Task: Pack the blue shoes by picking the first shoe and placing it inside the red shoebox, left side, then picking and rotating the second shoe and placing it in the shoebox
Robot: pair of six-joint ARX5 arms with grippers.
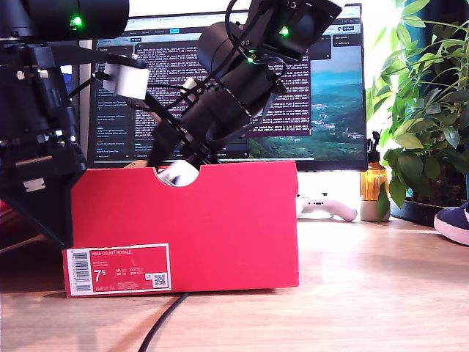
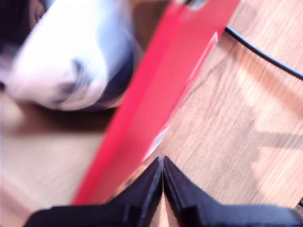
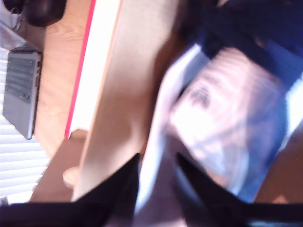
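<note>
Red cardboard shoebox (image 1: 220, 220) stands on the wooden surface (image 1: 352, 293) while my second gripper (image 3: 156, 163), fingers parted around what seems the blue shoe's white sole (image 3: 222, 123), lowers it inside; my first gripper (image 2: 162, 165) hangs pinched together, empty.

Matt red cardboard shoebox (image 1: 220, 220), smooth wood-grain table (image 1: 352, 293), glossy red-and-white paper label (image 1: 117, 270)
</note>
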